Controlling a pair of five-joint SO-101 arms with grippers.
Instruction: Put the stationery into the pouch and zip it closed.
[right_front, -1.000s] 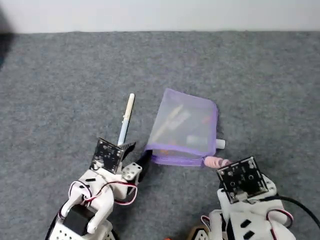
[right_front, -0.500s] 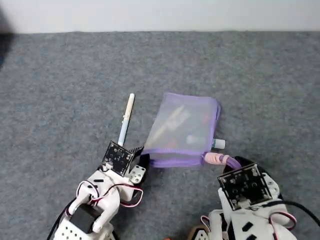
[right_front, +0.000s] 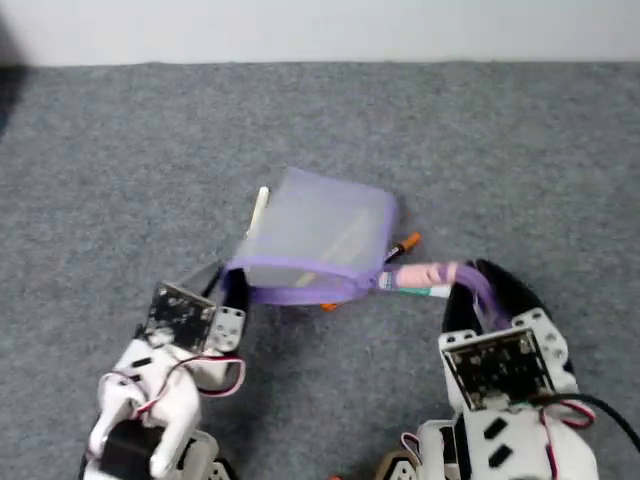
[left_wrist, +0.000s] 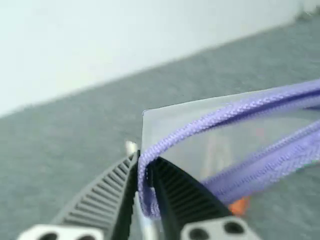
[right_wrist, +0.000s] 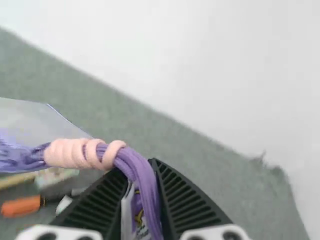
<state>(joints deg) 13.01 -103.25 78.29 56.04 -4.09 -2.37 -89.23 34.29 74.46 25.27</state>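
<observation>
Progress: Early on, at a guess. Some stationery shows through the pouch (right_front: 320, 228) from the desk behind, and a white pen (right_front: 261, 203) lies on the desk (right_front: 120, 150) at the pouch's 10 o'clock, half hidden behind it.
Loose end: An orange-tipped item (right_front: 405, 243) pokes out at the pouch's 3 o'clock. I cannot tell whether it is inside.
Zip: The zip edges (left_wrist: 225, 112) stand apart at the mouth, so closing looks not yet done.
Pouch: Clear with purple trim, apparently raised off the desk and stretched between the two arms.
Contents: None seen. Pale stick-like pieces lie on the desk behind the pouch, too blurred to name.
Left claw (right_front: 234, 282): Pinched narrow on the pouch's zip corner, at its 8 o'clock.
Right claw (right_front: 484, 280): Clamped on the purple strap (right_front: 425, 275) with its pink wrapping, at the pouch's 4 o'clock.
</observation>
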